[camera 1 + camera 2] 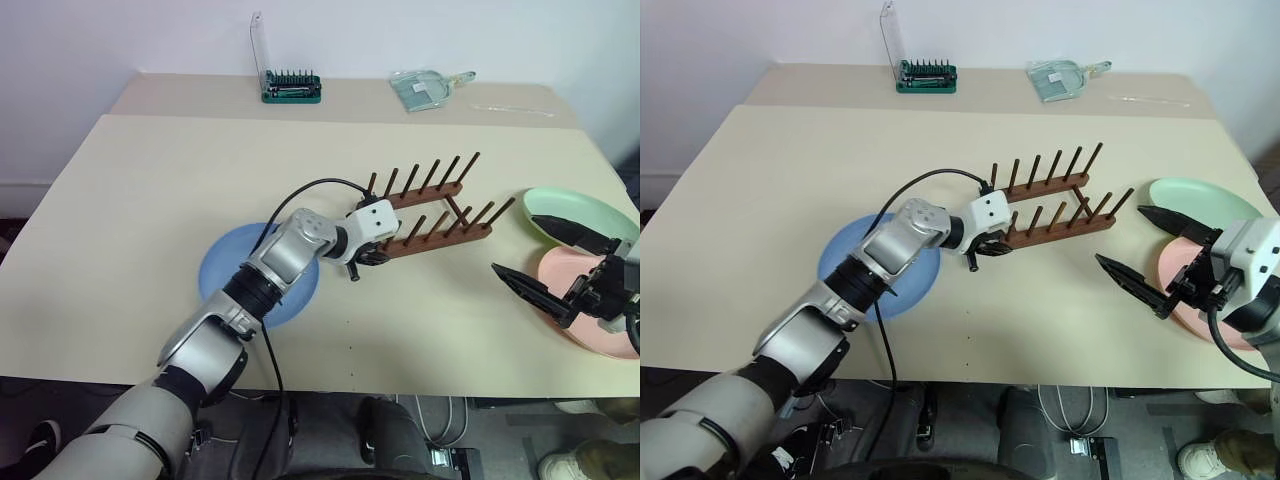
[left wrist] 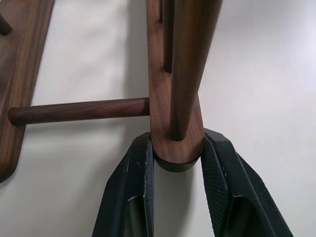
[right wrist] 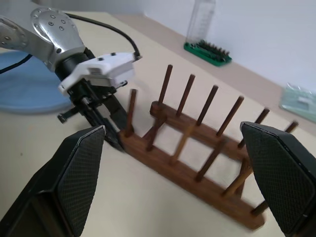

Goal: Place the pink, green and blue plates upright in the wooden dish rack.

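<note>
Clearly the small dark reddish-brown wooden dish rack (image 1: 430, 212), with its two pegged rails, is the thing being handled: it lies towards the desk's right half, roughly midway between the near and far edges, and no plate stands in it yet. The left hand (image 2: 177, 163) is clamped on the rounded end of the rack's near rail, one black finger (image 2: 133, 182) on each side of the wood, just below the first peg. The step in hand looks like shifting or squaring up the rack before any loading, and the grip is narrow, on one rail's tip only. So any pull ought to be slow and along the desk top, keeping both rails flat; lifting that end would probably twist the rack about its cross-bar.

The round light blue plate (image 1: 222, 266) lies flat on the beige desk (image 1: 150, 200) under the left forearm, nearer the front edge. The pale mint green plate (image 1: 585, 207) and the salmon pink plate (image 1: 562, 275) lie at the right edge, the green partly over the pink. The right hand (image 1: 548, 262) hovers there with its fingers spread wide and nothing in them, above the pink plate. It is best kept clear of the rack's far end.

A green-and-clear screwdriver bit case (image 1: 290, 88) stands at the far edge, well apart.
</note>
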Robot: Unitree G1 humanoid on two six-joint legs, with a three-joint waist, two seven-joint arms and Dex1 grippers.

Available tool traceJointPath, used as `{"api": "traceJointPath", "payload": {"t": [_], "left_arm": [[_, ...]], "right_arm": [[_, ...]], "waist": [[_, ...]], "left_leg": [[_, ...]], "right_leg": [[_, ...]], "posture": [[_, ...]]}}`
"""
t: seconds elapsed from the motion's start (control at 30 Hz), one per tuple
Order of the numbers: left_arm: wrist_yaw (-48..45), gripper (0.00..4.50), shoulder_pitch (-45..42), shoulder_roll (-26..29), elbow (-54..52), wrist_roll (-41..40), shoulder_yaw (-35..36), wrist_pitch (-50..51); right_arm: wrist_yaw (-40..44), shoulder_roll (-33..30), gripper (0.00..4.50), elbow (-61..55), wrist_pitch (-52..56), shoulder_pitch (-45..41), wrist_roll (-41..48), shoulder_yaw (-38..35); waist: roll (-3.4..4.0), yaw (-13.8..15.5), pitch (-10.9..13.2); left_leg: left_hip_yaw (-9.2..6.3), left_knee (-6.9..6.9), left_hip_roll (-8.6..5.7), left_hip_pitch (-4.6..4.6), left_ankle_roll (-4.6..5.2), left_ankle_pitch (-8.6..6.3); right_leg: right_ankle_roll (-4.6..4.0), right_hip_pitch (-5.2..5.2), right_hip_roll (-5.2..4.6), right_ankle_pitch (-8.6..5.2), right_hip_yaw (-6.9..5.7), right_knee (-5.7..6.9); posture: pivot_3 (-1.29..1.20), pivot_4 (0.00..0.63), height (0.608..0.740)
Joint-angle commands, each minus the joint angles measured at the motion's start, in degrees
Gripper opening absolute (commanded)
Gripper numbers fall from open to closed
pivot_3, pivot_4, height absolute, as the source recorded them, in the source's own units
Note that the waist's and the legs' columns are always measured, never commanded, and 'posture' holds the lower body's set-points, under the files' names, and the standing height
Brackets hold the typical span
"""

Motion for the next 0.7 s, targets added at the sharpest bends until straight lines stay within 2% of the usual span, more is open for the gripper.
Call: {"api": "traceJointPath", "payload": {"t": [0.03, 0.2, 0.3, 0.57, 0.63, 0.7], "left_arm": [[-5.1, 0.73, -0.8, 0.2, 0.6, -1.9, 2.6, -9.0], [-10.0, 0.73, -1.5, 1.8, 5.4, -1.0, 2.8, -14.5], [-9.8, 0.73, -1.4, 1.8, 7.6, 0.7, 2.3, -17.6], [-9.9, 0.73, -1.1, -1.2, 10.6, 1.8, 2.9, -16.3], [-8.7, 1.76, -1.3, -1.4, 11.9, 2.5, 3.3, -16.6], [-8.5, 2.52, -1.6, -1.5, 12.4, 2.6, 3.9, -16.5]], "right_arm": [[0.2, -0.8, 4.5, -0.7, 0.0, -0.8, 0.9, 0.4], [0.0, -0.8, 4.5, -0.8, 0.3, -1.5, 1.0, 1.1], [0.2, -0.9, 4.5, -0.7, 0.3, -1.6, 1.0, 1.2], [0.1, -0.9, 4.5, -1.0, 0.4, -1.6, 1.0, 1.3], [0.1, -0.9, 4.5, -1.1, 0.4, -1.6, 1.0, 1.3], [0.2, -1.0, 4.5, -1.2, 0.5, -1.6, 1.0, 1.3]], "waist": [[-0.01, -0.1, 0.0], [-0.01, -0.3, 0.0], [-0.01, -0.3, 0.0], [-0.01, -0.2, 0.0], [-0.01, -0.2, 0.0], [-0.01, -0.3, 0.0]], "left_leg": [[0.0, 0.0, 0.0, -0.01, 0.0, 0.0], [0.0, 0.0, 0.0, 0.0, 0.01, 0.0], [0.0, 0.0, 0.0, 0.0, 0.01, 0.0], [0.0, 0.01, 0.0, -0.01, 0.02, -0.01], [0.0, 0.01, 0.0, -0.01, 0.02, -0.01], [0.0, 0.01, 0.0, -0.01, 0.02, -0.01]], "right_leg": [[0.0, 0.0, 0.0, 0.0, 0.0, -0.01], [0.01, -0.02, 0.0, 0.0, 0.0, 0.02], [0.04, -0.03, 0.0, 0.02, 0.0, 0.03], [0.18, -0.01, 0.0, 0.1, 0.0, 0.03], [0.18, -0.02, 0.0, 0.1, 0.0, 0.03], [0.18, -0.02, 0.0, 0.1, 0.0, 0.03]], "posture": [[0.0, 0.15, 0.724], [0.0, 0.15, 0.724], [0.0, 0.15, 0.724], [0.0, 0.15, 0.724], [0.0, 0.15, 0.724], [0.0, 0.15, 0.724]]}}
